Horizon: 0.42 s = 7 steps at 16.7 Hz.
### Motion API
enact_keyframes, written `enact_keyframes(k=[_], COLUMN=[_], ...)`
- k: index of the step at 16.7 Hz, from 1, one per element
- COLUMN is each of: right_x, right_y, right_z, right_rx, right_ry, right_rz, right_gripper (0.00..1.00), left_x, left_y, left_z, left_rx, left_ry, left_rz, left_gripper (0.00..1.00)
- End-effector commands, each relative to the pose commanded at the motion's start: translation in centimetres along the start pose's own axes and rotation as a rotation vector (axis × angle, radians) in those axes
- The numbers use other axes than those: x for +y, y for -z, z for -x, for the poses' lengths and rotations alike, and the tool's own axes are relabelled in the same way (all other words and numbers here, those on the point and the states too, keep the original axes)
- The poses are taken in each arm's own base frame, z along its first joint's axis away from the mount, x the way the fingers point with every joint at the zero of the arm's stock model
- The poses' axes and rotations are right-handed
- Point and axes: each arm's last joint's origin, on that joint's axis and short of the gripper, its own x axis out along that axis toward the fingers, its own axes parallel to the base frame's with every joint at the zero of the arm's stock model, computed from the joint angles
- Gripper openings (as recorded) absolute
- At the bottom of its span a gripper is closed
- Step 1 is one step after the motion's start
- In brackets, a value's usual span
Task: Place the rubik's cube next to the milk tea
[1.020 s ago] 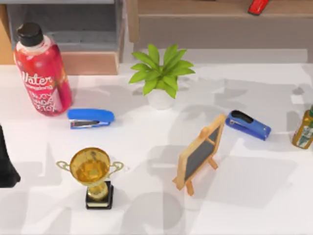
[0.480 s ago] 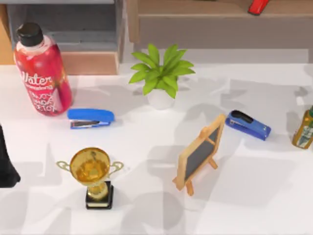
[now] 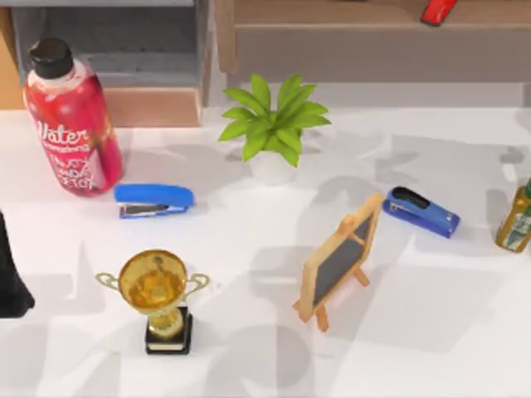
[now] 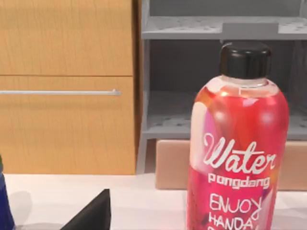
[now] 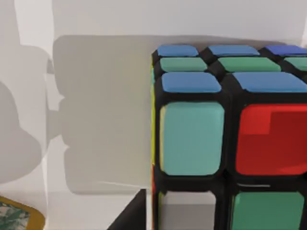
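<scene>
right gripper (image 5: 136,215) close beside rubik's cube (image 5: 225,139), grip state unclear, white table (image 5: 105,96) beneath

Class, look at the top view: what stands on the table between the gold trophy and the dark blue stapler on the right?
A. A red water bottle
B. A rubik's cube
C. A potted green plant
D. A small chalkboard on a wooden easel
D: the small chalkboard stands tilted on its wooden easel, between the gold trophy and the dark blue stapler.

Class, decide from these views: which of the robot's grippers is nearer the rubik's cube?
Right. The rubik's cube sits right up against the right gripper in the right wrist view. The left arm is parked at the table's left edge, its camera facing the red water bottle.
</scene>
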Motion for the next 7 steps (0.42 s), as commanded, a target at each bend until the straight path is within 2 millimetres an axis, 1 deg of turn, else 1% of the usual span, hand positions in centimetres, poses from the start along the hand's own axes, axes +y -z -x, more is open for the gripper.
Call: enact_keyframes(k=[1, 2, 7], right_x=[0.00, 0.00, 0.00], right_y=[0.00, 0.00, 0.00], right_z=[0.00, 0.00, 0.00], right_rx=[0.000, 0.000, 0.000], right_ry=[0.000, 0.000, 0.000], right_rz=[0.000, 0.000, 0.000], right_gripper=[0.98, 1.00, 1.00], left_x=[0.00, 0.00, 0.00], left_y=[0.00, 0.00, 0.00], left_z=[0.00, 0.00, 0.00], left_rx=[0.000, 0.000, 0.000], left_ry=[0.000, 0.000, 0.000], left_rz=[0.000, 0.000, 0.000], left_gripper=[1.00, 1.00, 1.00])
